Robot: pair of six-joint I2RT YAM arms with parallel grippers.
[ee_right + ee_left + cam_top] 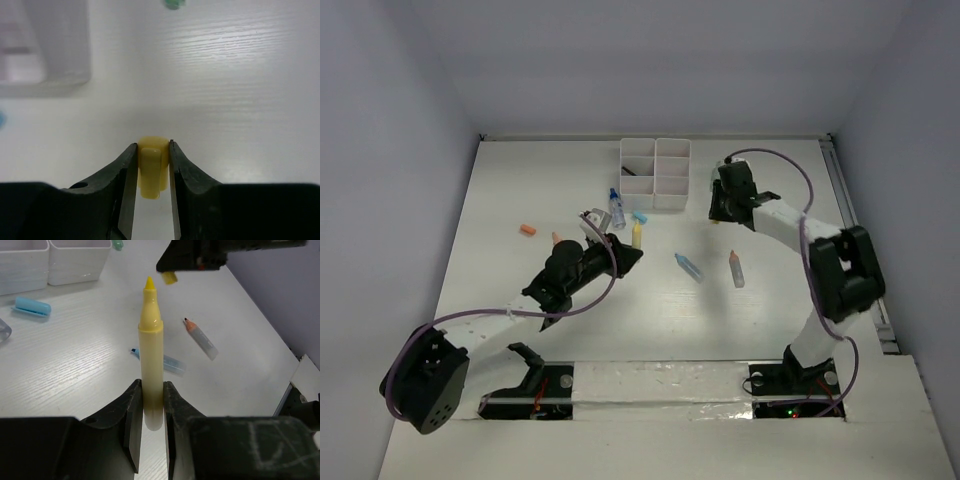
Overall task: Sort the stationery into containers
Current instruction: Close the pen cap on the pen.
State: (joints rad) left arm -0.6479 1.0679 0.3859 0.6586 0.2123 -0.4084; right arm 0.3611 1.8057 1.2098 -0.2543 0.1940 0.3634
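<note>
Well, we start w/ the big white counter; loose pens lie all over it. At its far side sits the white box of containers.

The left arm reaches to the middle. The left jaws are clamped low on the yellow marker, w/ its bare tip pointing away, not far from the box. The right arm ends just beside the box.

A blue pen & an orange-tip pen lie on the counter past the marker.

The smallest thing is the yellow cap, & the right jaws are clamped on it.

We think the cap goes on the marker next. What could go wrong:
- The marker is held only at its end, so a push from the cap could tilt it or make it slip.
- If tip & cap don't line up, the tiny cap may pop out.
- The arms are close, so they could bump.
- A dropped cap could land among the loose pens.
</note>
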